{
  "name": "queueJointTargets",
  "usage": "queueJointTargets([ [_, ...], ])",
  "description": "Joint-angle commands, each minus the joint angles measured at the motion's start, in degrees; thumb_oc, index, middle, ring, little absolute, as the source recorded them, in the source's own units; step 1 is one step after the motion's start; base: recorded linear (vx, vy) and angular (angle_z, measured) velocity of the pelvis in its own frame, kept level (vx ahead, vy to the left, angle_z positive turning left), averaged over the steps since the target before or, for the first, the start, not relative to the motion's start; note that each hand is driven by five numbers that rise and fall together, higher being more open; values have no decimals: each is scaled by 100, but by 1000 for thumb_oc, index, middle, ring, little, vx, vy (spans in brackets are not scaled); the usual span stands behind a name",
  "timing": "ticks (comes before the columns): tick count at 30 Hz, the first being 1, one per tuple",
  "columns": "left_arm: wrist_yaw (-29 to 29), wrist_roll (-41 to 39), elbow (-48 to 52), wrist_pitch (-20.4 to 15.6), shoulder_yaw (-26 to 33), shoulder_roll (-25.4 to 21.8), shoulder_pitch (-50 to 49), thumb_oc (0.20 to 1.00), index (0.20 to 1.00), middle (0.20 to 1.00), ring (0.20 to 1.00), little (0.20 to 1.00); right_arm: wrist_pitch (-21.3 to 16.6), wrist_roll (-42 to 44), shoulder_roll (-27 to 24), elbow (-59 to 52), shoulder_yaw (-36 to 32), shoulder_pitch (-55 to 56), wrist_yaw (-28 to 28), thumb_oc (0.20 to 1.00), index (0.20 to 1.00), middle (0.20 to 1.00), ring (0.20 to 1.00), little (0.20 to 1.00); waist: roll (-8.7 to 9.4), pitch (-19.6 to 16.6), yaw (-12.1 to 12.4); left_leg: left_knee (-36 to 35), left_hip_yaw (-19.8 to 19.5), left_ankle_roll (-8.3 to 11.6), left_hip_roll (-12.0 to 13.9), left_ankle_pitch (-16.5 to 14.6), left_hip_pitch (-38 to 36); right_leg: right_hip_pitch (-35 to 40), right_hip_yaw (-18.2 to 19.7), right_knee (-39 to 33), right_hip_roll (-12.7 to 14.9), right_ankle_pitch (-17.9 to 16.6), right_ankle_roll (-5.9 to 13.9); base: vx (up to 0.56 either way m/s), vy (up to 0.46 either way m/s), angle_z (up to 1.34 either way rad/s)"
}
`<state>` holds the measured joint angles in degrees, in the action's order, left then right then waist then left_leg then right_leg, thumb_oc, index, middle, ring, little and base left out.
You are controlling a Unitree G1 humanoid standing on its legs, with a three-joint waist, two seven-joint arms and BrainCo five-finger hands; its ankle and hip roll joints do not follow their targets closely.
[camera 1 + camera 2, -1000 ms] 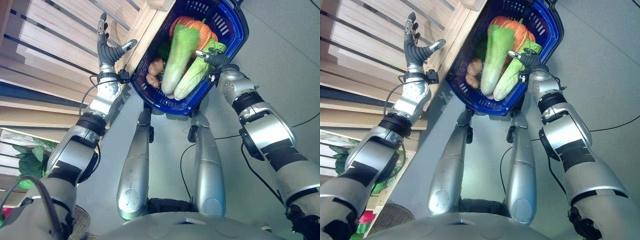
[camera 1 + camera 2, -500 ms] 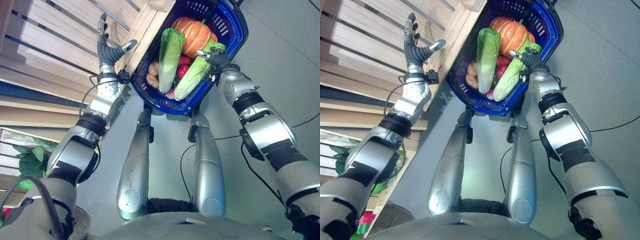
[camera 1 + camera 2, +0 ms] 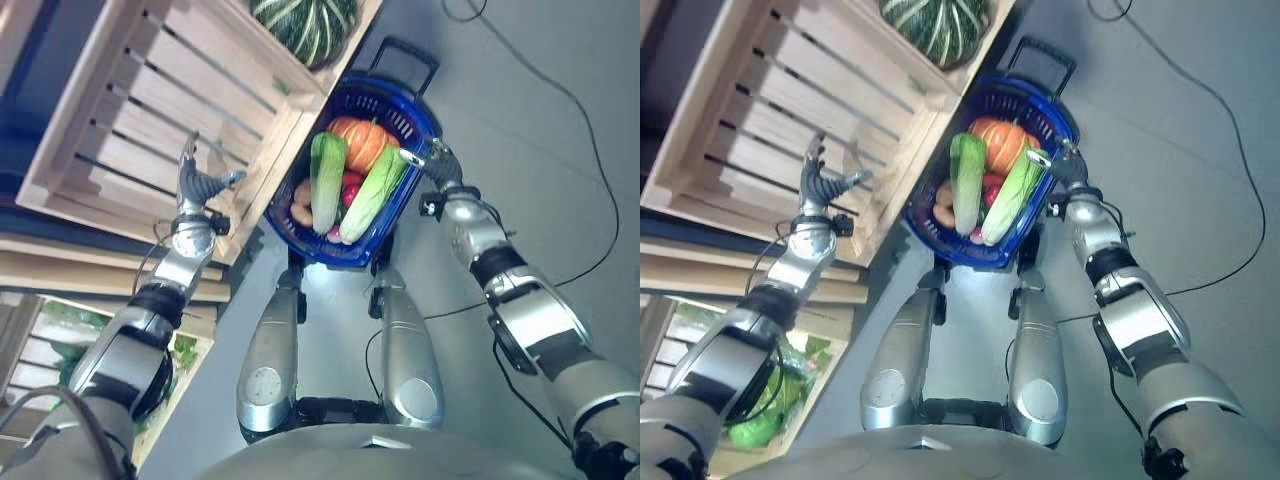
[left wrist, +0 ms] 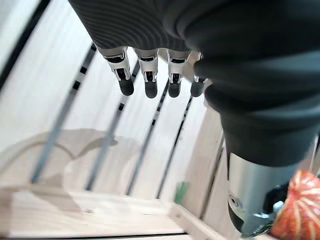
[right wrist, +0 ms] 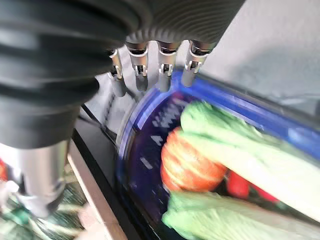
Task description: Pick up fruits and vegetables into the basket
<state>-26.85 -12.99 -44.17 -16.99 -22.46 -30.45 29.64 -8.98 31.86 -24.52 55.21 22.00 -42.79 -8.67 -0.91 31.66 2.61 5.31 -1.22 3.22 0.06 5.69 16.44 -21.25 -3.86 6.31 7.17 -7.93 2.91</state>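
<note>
Silver fingers of the right hand [image 3: 437, 160] reach out straight and relaxed over the rim of the blue basket [image 3: 415, 125], grasping nothing. Inside it two long green cabbages [image 3: 327, 180] lie side by side lengthwise, leafy ends toward the black handle [image 3: 406, 50], beside an orange pumpkin [image 3: 358, 141]. The left hand [image 3: 191, 183] is spread wide and empty against the slatted wooden crate [image 3: 130, 130], a striped green squash [image 3: 305, 25] in the crate beyond

A grey floor [image 3: 520, 120] fills the right of the frame, with a blue basket [image 3: 415, 125] at upper centre beside a wooden crate [image 3: 150, 110] at upper left.
</note>
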Motion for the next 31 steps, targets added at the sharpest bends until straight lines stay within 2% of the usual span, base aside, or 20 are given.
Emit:
queueJointTargets([
  [1,239,392,-341,-83,144,27,-210,1000,1000,1000,1000,1000,-390,-47,-287,-79,-195,345,-33,1000,1000,1000,1000,1000,-205,-664,-139,-273,26,70,-152,-222,30,363,-299,113,-152,665,247,97,52,0],
  [8,1236,535,-945,85,228,173,-1340,1000,1000,1000,1000,1000,-385,-499,-188,73,-665,2044,181,1000,1000,1000,1000,1000,-105,-1486,-261,-677,126,70,-59,-303,-828,1341,-272,-530,-120,556,347,123,17,-6],
  [9,1492,636,-1169,131,299,316,-1632,1000,1000,1000,1000,1000,-365,-723,-120,262,-758,2386,265,1000,1000,1000,1000,1000,-89,-1692,-266,-719,158,58,-37,-329,-993,1504,-265,-621,-115,531,376,160,9,3],
  [16,2339,913,-2252,216,601,848,-2411,1000,1000,1000,1000,1000,-129,-1526,319,1244,-1031,3231,513,1000,1000,1000,1000,1000,-28,-2393,-272,-881,266,12,38,-486,-1661,2114,-277,-898,-93,505,456,171,-1,-14],
  [25,3021,1021,-2877,473,773,1156,-2729,1000,1000,1000,1000,1000,562,-2106,647,2007,-1173,3612,770,1000,1000,1000,1000,1000,26,-2646,-270,-946,417,-2,124,-705,-2104,2521,-435,-965,16,590,538,82,-3,-5],
  [31,3143,875,-2951,572,794,1204,-2716,1000,1000,1000,1000,1000,736,-2319,715,2175,-1138,3667,828,1000,1000,1000,1000,1000,36,-2699,-286,-1000,523,-9,185,-780,-2250,2650,-509,-1032,71,605,576,52,2,-5],
])
